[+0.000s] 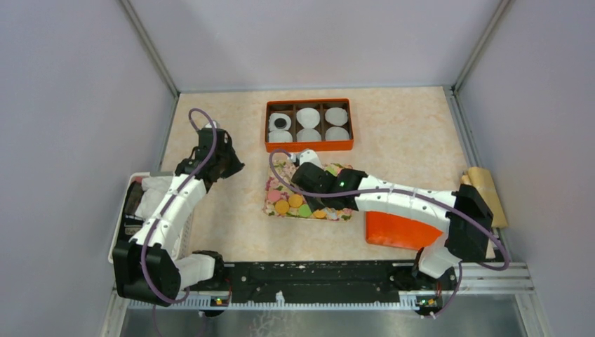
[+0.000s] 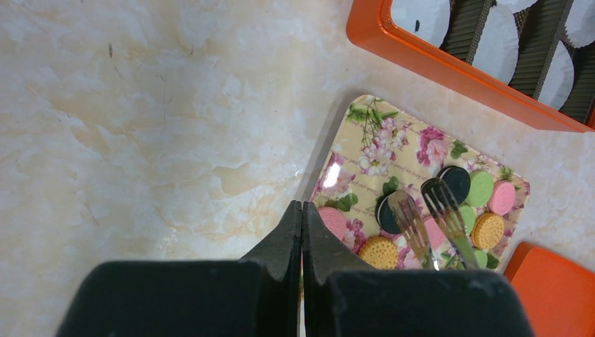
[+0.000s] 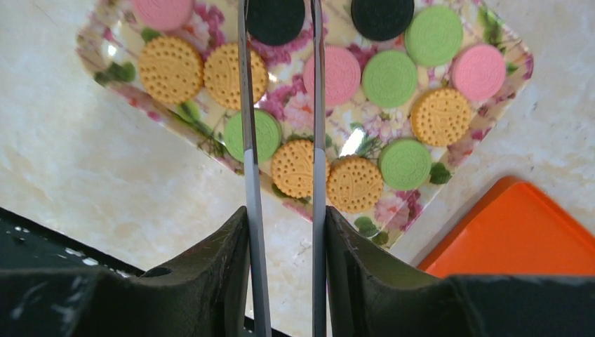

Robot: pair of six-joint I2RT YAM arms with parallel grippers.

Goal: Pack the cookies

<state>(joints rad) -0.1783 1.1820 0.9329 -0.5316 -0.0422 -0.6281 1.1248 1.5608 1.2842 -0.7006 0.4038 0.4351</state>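
On the floral tray (image 3: 90,43), a black cookie (image 3: 275,17) lies between the tips of tongs (image 3: 250,140) clamped in the right fingers (image 3: 217,260). The left fingers (image 2: 284,239), pressed together, hover over the table (image 2: 140,105) beside the tray.

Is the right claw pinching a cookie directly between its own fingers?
No, the right claw holds metal tongs, whose tips straddle a black cookie on the floral tray.

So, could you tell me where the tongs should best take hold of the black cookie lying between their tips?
By its round rim, on opposite sides, coming down from above: the black cookie lies flat on the floral tray, so only its edge offers purchase. The tongs in the right gripper flank it.
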